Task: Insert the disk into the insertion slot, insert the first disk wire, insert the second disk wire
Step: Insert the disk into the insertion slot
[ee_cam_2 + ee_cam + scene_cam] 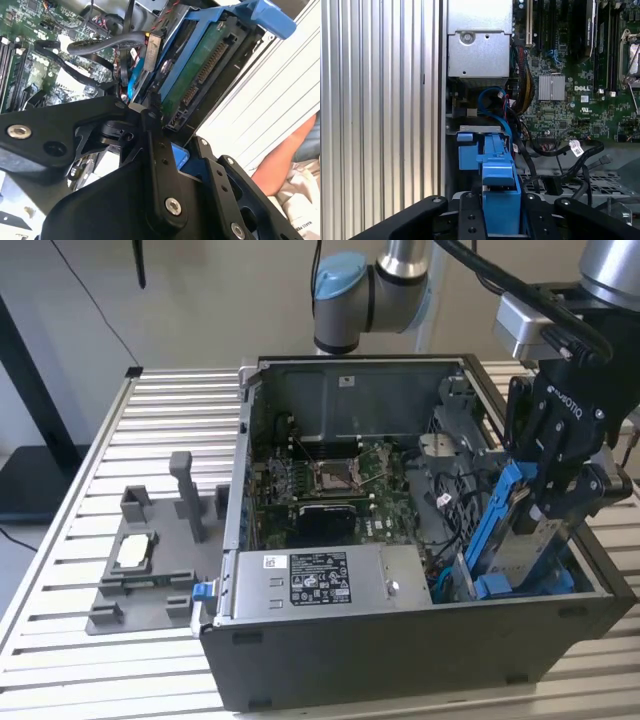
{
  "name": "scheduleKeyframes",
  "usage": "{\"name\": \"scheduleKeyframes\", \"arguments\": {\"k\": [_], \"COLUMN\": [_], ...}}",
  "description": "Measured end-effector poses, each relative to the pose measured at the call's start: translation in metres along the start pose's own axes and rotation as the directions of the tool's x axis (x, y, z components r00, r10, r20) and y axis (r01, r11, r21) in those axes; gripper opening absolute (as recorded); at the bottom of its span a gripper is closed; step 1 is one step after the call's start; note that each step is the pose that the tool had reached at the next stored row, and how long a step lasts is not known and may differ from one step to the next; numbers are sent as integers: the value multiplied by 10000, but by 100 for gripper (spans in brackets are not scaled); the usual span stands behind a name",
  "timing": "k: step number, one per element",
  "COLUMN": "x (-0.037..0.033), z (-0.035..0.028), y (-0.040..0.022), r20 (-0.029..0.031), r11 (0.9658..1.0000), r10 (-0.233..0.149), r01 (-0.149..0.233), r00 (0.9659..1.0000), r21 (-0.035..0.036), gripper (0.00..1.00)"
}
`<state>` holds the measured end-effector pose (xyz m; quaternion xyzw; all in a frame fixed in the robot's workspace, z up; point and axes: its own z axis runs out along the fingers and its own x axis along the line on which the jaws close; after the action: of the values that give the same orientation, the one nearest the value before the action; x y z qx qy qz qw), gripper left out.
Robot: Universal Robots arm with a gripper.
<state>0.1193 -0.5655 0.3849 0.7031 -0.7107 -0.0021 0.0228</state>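
My gripper (pixel 548 508) is shut on the disk (pixel 522 552), a silver-grey drive in a bright blue carrier. It holds the disk tilted over the near corner of the open computer case, at the exterior view's right. The disk's lower end sits in the insertion slot (pixel 478 585), a grey sheet-metal bay with blue tabs. In the second wrist view the disk (pixel 200 75) shows its green underside and connector, clamped between my black fingers (pixel 156 150). In the first wrist view the blue carrier (pixel 499 187) stands above the bay (pixel 474 130). Loose black and blue cables (pixel 555 147) lie beside it.
The grey power-supply box (pixel 320 580) lies along the case front, and the green board (pixel 330 480) sits behind it. A grey fixture (pixel 150 560) rests on the slatted table at the exterior view's left. A person's arm (pixel 287 155) shows beyond the case wall.
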Motion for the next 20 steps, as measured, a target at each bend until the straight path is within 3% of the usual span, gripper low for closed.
{"name": "scheduleKeyframes", "arguments": {"k": [2, 3, 4, 5, 6, 11, 12, 14, 15, 20], "x": [-1, -1, -1, -1, -1, -4, -3, -2, -6, -6], "z": [0, 0, 1, 3, 3, 10, 10, 7, 7, -69], "y": [0, 3, 6, 8, 10, 6, 7, 9, 9, 12], "r20": [14, 107, 255, 348, 396, 422, 414, 406, 409, 407], "r11": [10000, 10000, 10000, 10000, 10000, 10000, 10000, 10000, 10000, 10000], "r10": [1, 1, -4, -9, -11, -19, -19, -15, -14, -15], "r01": [-1, -2, 3, 7, 8, 15, 15, 11, 11, 12], "r00": [10000, 9999, 9997, 9994, 9992, 9991, 9991, 9992, 9992, 9992], "r21": [2, 18, 40, 60, 81, 89, 85, 83, 82, 90], "gripper": [32, 32, 32, 32, 32, 33, 38, 38, 46, 46]}}
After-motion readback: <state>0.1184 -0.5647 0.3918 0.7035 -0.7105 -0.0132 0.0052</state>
